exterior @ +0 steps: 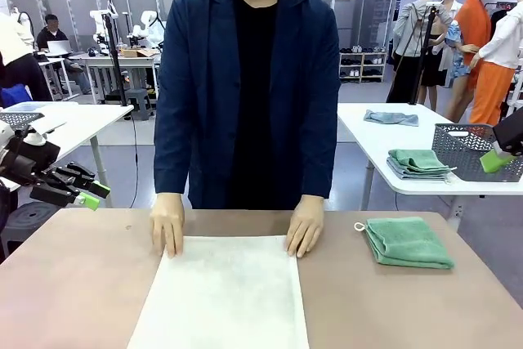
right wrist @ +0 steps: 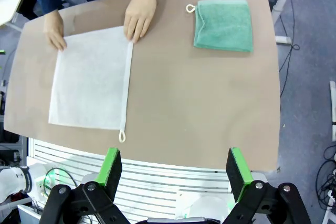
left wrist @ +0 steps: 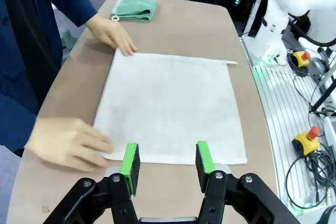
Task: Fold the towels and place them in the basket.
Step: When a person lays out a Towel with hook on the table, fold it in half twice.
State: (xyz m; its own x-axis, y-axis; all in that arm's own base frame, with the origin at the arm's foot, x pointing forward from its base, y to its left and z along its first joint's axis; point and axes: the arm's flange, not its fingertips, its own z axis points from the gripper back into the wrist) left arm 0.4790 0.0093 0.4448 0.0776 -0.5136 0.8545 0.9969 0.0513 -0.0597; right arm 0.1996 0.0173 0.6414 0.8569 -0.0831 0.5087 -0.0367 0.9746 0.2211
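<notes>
A cream-white towel [exterior: 225,292] [left wrist: 170,106] [right wrist: 92,80] lies spread flat on the brown table [exterior: 82,284]. A person presses its two far corners down with both hands [exterior: 167,226] [exterior: 306,226]. The green towel [exterior: 406,241] [left wrist: 135,9] [right wrist: 223,24] lies folded at the far right, its loop toward the person. My left gripper [exterior: 82,190] [left wrist: 168,163] hovers open off the table's left edge, holding nothing. My right gripper [exterior: 498,157] [right wrist: 174,171] is open and raised at the right, above the near edge. Which lattice basket on the side tables is the basket, I cannot tell.
A dark grey lattice basket [exterior: 470,149] stands on the white table at back right, beside a stack of folded cloths [exterior: 417,163] and a grey-blue cloth [exterior: 391,118]. Another grey lattice basket [exterior: 18,118] sits on the white table at far left.
</notes>
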